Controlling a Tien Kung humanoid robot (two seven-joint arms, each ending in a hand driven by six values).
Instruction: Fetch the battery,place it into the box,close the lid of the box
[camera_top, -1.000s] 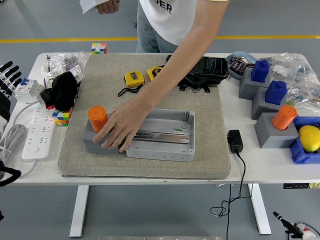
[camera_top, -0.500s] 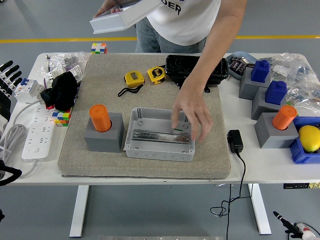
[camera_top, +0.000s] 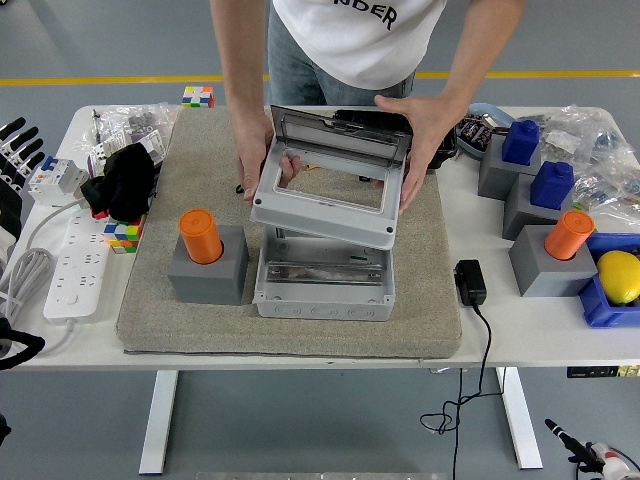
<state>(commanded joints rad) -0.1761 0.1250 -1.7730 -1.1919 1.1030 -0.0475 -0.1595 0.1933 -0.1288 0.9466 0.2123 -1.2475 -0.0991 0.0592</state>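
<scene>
An orange cylindrical battery (camera_top: 200, 235) stands upright in a grey holder block (camera_top: 210, 280) at the left of the beige mat (camera_top: 180, 330). Right beside it sits the open grey box (camera_top: 322, 306), with a metal rail inside. A person at the far side holds the grey windowed lid (camera_top: 320, 222) tilted above the box's back edge, one hand (camera_top: 255, 150) on its left side and the other hand (camera_top: 420, 130) on its right. My left hand (camera_top: 18, 150) rests at the table's far left edge, fingers spread and holding nothing. My right hand is at the bottom right corner of the view, off the table.
A white power strip (camera_top: 75, 265), a black cloth (camera_top: 125, 180) and a colour cube (camera_top: 123, 236) lie at the left. At the right are a black adapter (camera_top: 470, 282), blue blocks (camera_top: 520, 140) and a second orange cylinder (camera_top: 568, 235) on grey holders, and a blue bin (camera_top: 600, 310).
The person's hand left the holder block and the box, and both hands now hold the lid over the box. My left hand has not moved.
</scene>
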